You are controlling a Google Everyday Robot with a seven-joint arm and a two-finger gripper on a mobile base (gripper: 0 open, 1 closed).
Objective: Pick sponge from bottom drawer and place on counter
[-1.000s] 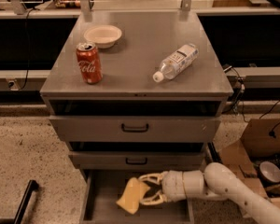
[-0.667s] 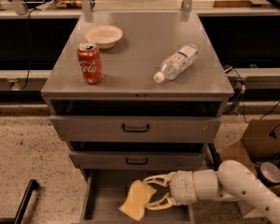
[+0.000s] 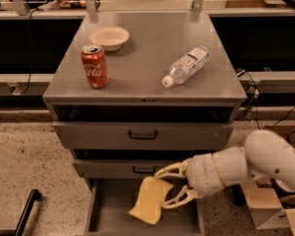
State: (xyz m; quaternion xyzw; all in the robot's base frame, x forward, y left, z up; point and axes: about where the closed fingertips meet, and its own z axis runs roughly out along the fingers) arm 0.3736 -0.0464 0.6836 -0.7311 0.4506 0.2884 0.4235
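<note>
Over the open bottom drawer (image 3: 104,211) the sponge (image 3: 148,204) hangs tilted, its long axis running from low on the left up to the right. Its upper end sits between the fingers of the pincer (image 3: 161,190), which are clamped on it. The pincer reaches in from the right of the drawer, so the sponge lies left of it and lower. The table (image 3: 147,70) is directly above the drawer, so the coming move is probably a lift upward.

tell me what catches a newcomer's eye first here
The white gripper is clamped on a yellow sponge, held tilted above the open bottom drawer. Up on the grey counter, a red cola can stands left, a plastic bottle lies right, and a pale bowl sits behind the can.
</note>
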